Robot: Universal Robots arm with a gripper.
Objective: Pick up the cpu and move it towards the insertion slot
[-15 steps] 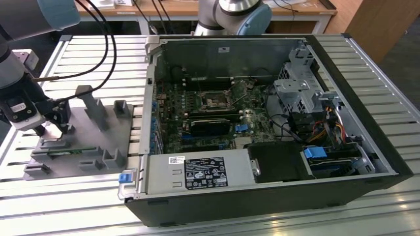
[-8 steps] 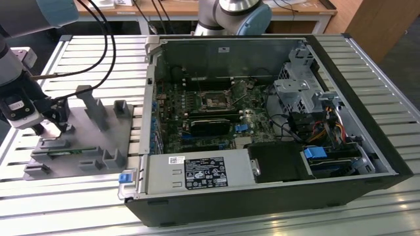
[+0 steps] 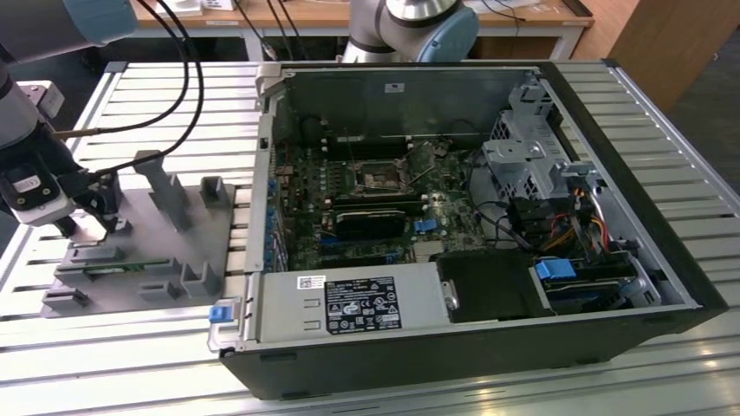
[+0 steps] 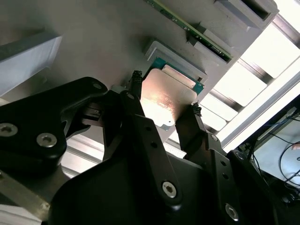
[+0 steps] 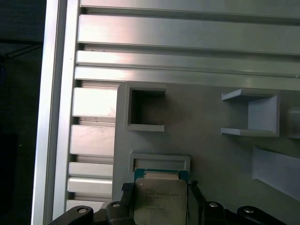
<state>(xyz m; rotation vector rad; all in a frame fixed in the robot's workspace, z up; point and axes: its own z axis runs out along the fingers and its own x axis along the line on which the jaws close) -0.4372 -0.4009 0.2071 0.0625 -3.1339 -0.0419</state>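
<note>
"cpu point(image 4: 168, 101): where does it lie?"

"Over the grey fixture plate point(image 3: 139, 251), at the exterior view's left and outside the computer case point(image 3: 630, 139). In both wrist views its pale metal top faces the cameras, with a green edge of its board showing beside a low grey ledge point(image 5: 159, 160) of the plate. Whether it rests on the plate or is raised off it cannot be told."

"And the gripper point(image 4: 165, 95)?"

"Its two black jaws are pressed against opposite edges of the cpu, pinching it between them; the first wrist view shows the same grip point(image 5: 160, 187). In the exterior view the gripper point(image 3: 95, 206) stands low over the plate, among upright grey holders."

"Where is the insertion slot point(image 3: 379, 176)?"

"On the motherboard inside the open case: a square socket with a dark centre and a metal frame, well apart from the gripper, toward the exterior view's right."

"What else is on the plate?"

"A narrow green memory module point(image 4: 187, 26), standing on edge in its holder near the cpu. Plate and case both rest on a slatted aluminium table point(image 3: 151, 87)."
</note>
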